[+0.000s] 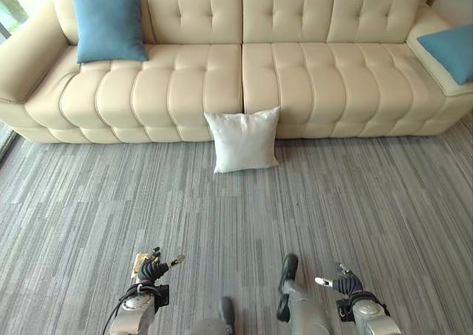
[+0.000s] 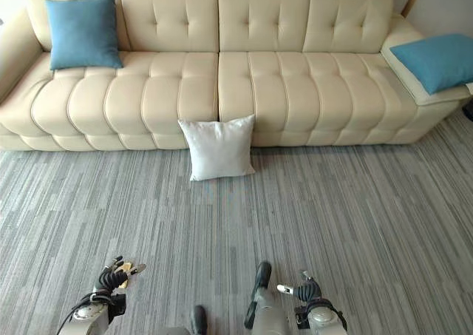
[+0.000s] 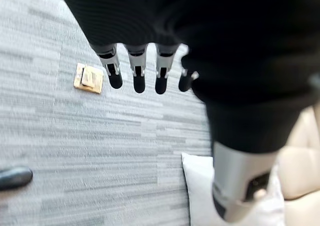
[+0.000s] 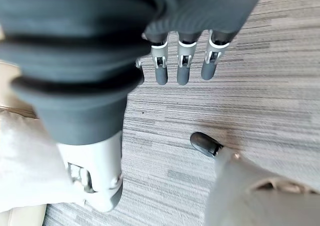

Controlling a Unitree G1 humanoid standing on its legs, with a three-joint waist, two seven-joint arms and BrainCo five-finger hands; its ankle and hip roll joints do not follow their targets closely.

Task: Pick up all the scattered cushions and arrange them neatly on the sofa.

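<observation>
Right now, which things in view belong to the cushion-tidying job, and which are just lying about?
Job:
- white cushion, on the floor, leaning against the sofa front
- blue cushion, on the sofa seat at the left end
- second blue cushion, at the right end
- sofa

Lying about:
- floor socket plate, set in the carpet

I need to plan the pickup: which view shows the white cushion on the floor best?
The left eye view: the whole white cushion leans against the sofa front. The right eye view shows the same. Both wrist views catch just a corner.
</observation>
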